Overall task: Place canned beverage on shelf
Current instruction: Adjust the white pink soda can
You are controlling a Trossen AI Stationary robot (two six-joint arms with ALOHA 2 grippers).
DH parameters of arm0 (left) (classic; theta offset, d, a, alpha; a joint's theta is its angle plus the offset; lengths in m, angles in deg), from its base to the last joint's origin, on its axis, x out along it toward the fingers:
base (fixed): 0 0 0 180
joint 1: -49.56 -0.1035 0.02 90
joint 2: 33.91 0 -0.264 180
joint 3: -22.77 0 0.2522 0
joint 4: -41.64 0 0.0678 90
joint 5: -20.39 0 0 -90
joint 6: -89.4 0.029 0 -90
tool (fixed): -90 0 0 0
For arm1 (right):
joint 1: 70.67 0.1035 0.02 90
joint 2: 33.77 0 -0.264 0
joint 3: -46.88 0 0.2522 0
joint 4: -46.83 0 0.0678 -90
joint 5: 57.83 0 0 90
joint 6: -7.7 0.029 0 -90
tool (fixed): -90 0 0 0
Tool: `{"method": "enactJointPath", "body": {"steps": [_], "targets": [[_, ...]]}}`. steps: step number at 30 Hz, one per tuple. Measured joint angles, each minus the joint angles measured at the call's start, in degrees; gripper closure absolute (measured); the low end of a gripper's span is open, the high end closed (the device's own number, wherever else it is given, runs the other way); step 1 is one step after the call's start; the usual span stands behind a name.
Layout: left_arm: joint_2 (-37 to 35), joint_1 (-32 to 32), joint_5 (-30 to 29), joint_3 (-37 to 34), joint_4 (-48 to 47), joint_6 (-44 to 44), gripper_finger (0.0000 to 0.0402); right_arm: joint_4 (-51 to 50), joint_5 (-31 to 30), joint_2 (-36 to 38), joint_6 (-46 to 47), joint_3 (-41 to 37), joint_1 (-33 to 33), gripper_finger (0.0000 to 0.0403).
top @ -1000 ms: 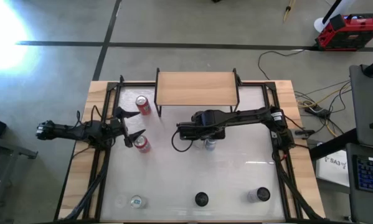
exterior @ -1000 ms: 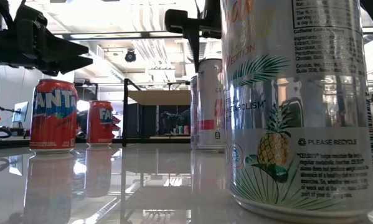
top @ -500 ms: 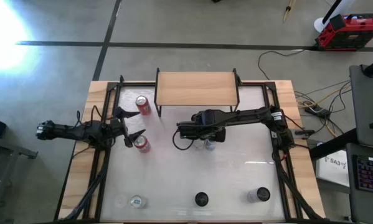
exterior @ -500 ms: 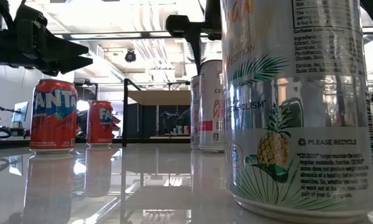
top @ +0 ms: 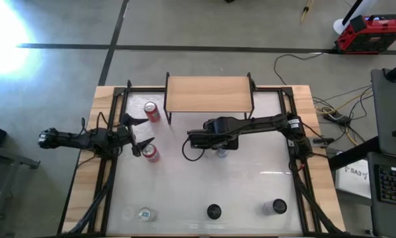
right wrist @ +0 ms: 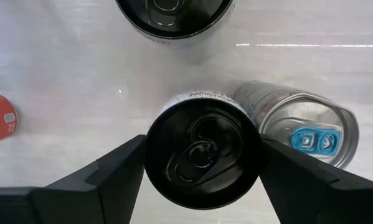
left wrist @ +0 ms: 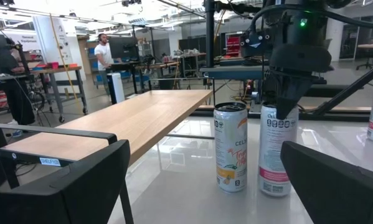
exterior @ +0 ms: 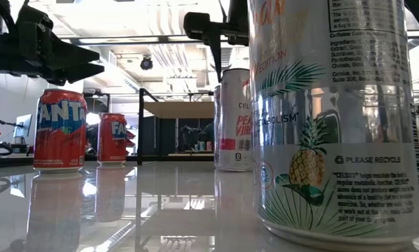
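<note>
Right gripper point(top: 217, 145) is pointing straight down over the middle of the white tabletop point(top: 184, 192), and the slim pink-and-white Celsius can point(exterior: 236, 119) stands upright directly under it, black lid facing my wrist camera. The gripper straddles that can; whether it is clamping or loose, I cannot tell. The shelf point(top: 209, 94) sits at the far edge of the table, and the can is on the tabletop in front of it, near but apart.

On the can I read "CEL", then "PEA" and "VIB", the rest hidden. Just beside it stands a second Celsius can point(left wrist: 230, 147) with orange and yellow print.

Left gripper point(top: 139, 132) waits at the left side, fingers spread wide, holding nothing, near a red Fanta can point(exterior: 60, 129); a second Fanta can point(exterior: 113, 138) stands farther back. Close to the low camera, a pineapple Celsius can point(exterior: 335, 119) reads "METABOLISM" and "PLEASE RECYCLE".
</note>
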Motion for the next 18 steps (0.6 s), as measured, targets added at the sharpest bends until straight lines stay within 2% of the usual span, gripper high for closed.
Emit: {"method": "enactJointPath", "body": {"steps": [18], "targets": [[0.0, 0.0, 0.0, 0.0, 0.0, 0.0, 0.0002, -0.9, 1.2, -0.1, -6.5, 2.2, 0.7, 0.0110]]}}
